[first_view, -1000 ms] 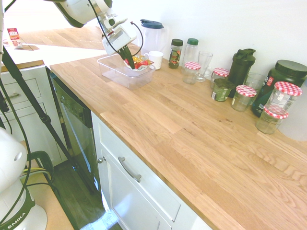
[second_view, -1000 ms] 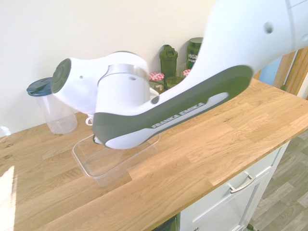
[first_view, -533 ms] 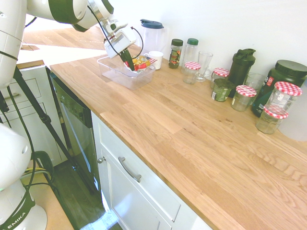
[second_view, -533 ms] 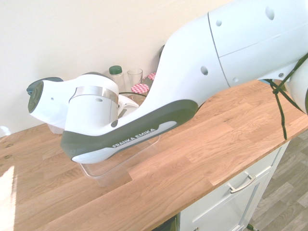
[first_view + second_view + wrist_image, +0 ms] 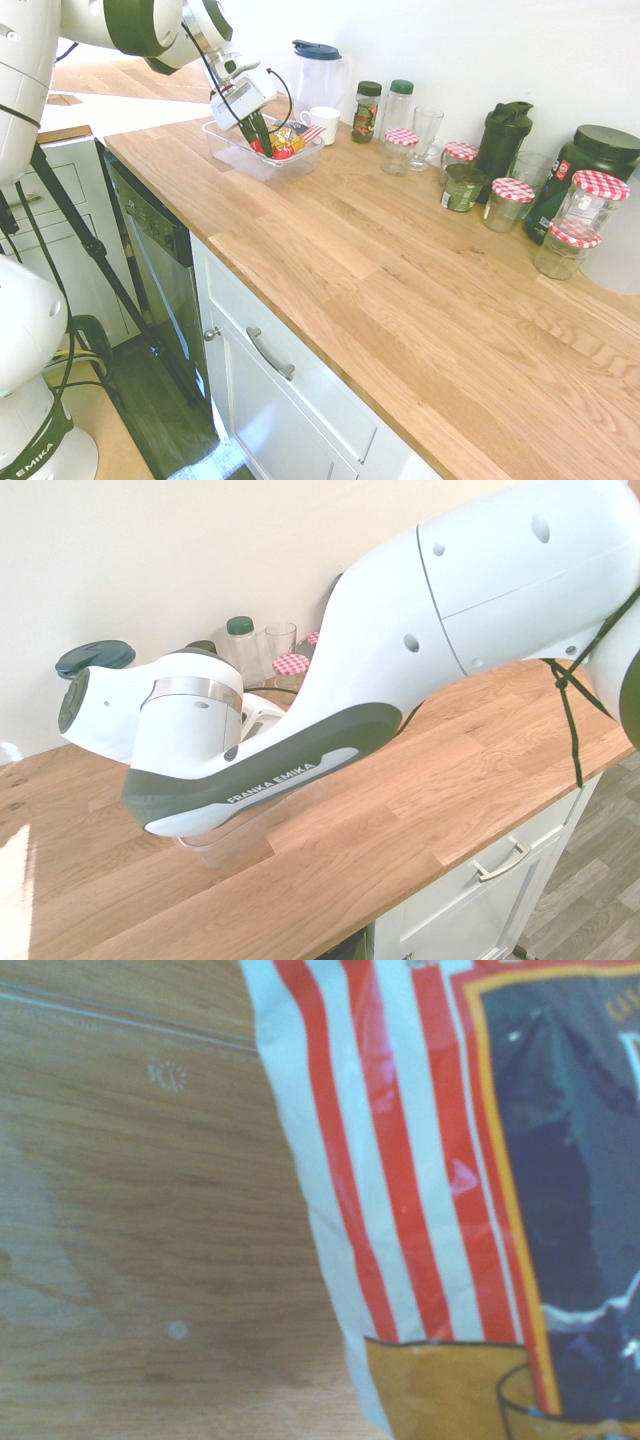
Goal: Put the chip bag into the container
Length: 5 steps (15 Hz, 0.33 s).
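Firstly, we locate the wooden worktop (image 5: 330,270), which supports the assembly. Above it, we observe the white arm (image 5: 375,620) reaching down to the clear container (image 5: 236,160). Toward the wall, we identify the large dark tub (image 5: 594,160), the blue-lidded pitcher (image 5: 319,82) behind the container, and the dark shaker bottle (image 5: 502,145). At the container, we find the gripper (image 5: 258,151) pointing downward, its two dark fingers closed together, with the tips at the red end of the chip bag. We cannot tell from the exterior views whether both tips touch the packaging. We see the chip bag (image 5: 289,140) inside the container, tilted, its striped end raised toward the white mug (image 5: 323,120). The wrist view shows its red and white stripes and dark blue panel at close range. Further along, we note glass jars (image 5: 507,205) with red-checked lids.
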{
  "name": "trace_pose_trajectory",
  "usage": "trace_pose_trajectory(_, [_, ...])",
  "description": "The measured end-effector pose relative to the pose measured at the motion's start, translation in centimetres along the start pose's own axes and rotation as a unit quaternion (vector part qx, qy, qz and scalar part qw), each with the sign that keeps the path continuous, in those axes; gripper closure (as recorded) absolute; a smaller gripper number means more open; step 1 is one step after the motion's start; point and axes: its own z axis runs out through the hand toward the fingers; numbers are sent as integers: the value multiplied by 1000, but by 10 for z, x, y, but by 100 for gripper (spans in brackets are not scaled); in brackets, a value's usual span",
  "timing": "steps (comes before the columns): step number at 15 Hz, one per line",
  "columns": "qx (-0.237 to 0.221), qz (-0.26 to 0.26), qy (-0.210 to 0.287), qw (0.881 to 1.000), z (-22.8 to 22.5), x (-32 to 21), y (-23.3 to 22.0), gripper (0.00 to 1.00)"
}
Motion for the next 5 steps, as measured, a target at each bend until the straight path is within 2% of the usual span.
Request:
trace_pose_trajectory(2, [11,1,-5,1000,-16,-4,4,0])
trace_pose_trajectory(5, [47,5,-15,999,-65,-11,21,0])
